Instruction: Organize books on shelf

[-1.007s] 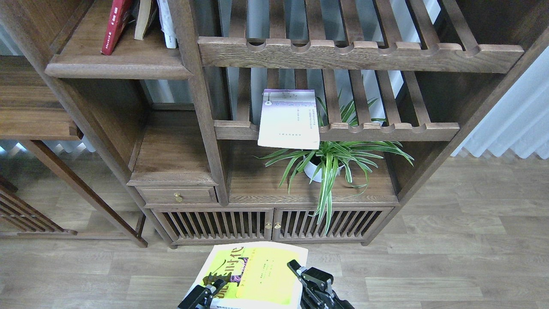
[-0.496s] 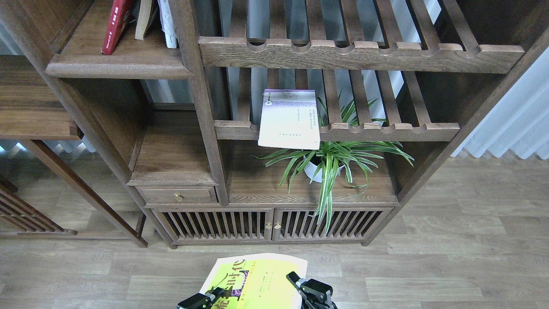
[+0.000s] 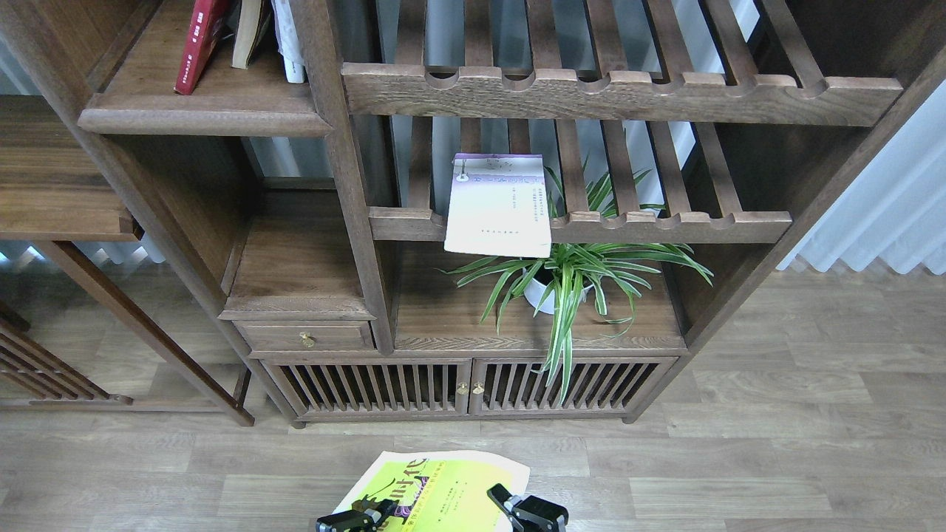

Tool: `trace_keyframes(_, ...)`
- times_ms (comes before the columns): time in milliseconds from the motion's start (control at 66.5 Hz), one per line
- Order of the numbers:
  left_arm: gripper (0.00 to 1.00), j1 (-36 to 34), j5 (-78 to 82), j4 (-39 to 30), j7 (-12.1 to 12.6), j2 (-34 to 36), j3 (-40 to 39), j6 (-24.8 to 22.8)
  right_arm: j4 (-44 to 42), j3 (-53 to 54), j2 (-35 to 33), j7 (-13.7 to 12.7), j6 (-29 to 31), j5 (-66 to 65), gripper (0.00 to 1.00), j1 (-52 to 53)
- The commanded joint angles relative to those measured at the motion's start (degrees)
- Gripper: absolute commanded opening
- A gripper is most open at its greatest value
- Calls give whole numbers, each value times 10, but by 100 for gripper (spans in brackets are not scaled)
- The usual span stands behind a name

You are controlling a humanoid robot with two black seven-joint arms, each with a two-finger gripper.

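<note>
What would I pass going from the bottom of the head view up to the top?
Yellow-green book between the grippers → slatted cabinet doors → potted plant → lilac-white book on the slatted rack → books standing on the solid shelf.

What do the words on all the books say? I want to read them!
Yellow-green book, held at the bottom between the two claws: big dark Chinese-style characters, cut off and too tilted to read.
Pale lilac book on the slatted rack: small print, too blurred to read.
Dark red book on the shelf: spine lettering, too small to read.
Nothing else carries words.
</note>
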Motion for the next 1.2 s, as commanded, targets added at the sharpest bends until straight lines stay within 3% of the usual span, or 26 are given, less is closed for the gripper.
trace_keyframes(0, 1, 5, 0, -3, 0, 0, -2, 0, -1, 2, -3, 1, 0, 1, 35, 5)
trace_keyframes(45, 1, 11, 0, -5, 0, 0, -2, 0, -1, 2, -10, 0, 0, 1, 57, 8)
trace_keyframes(105, 0, 17, 0, -6, 0, 7, -3, 0, -3, 1, -21, 0, 0, 0, 72, 11)
trace_keyframes(180, 0, 23, 0, -8, 0, 27, -3, 0, -5, 3, -36, 1, 0, -1, 99, 19)
trace_keyframes(195, 0, 24, 0, -8, 0, 29, -4, 0, -5, 5, -37, 1, 0, -1, 100, 20)
trace_keyframes(481, 0, 34, 11, -9, 0, 87, -35, 0, -8, 30, -72, 1, 0, 3, 99, 28)
trace_keyframes(601, 0, 49, 75, -11, 0, 226, -68, 0, -11, 57, -74, 0, 0, 1, 99, 46)
trace_keyframes(721, 0, 54, 144, -8, 0, 306, -95, 0, -12, 55, -73, 0, 0, 1, 99, 63)
trace_keyframes(781, 0, 65, 219, 4, 0, 334, -146, 0, -11, 53, -72, 0, 0, 0, 99, 71)
trace_keyframes(872, 1, 88, 321, -1, 0, 339, -217, 0, -11, 51, -70, 0, 0, 0, 99, 84)
trace_keyframes(992, 1, 82, 411, -20, 0, 313, -253, 0, -11, 50, -66, -1, 0, -1, 99, 92)
trace_keyframes(1067, 1, 88, 446, -70, -19, 272, -303, 0, -10, 51, -66, -1, 0, 0, 99, 95)
trace_keyframes(1187, 1, 155, 484, -180, -21, 210, -421, 0, -11, 57, -70, -1, 0, 1, 99, 94)
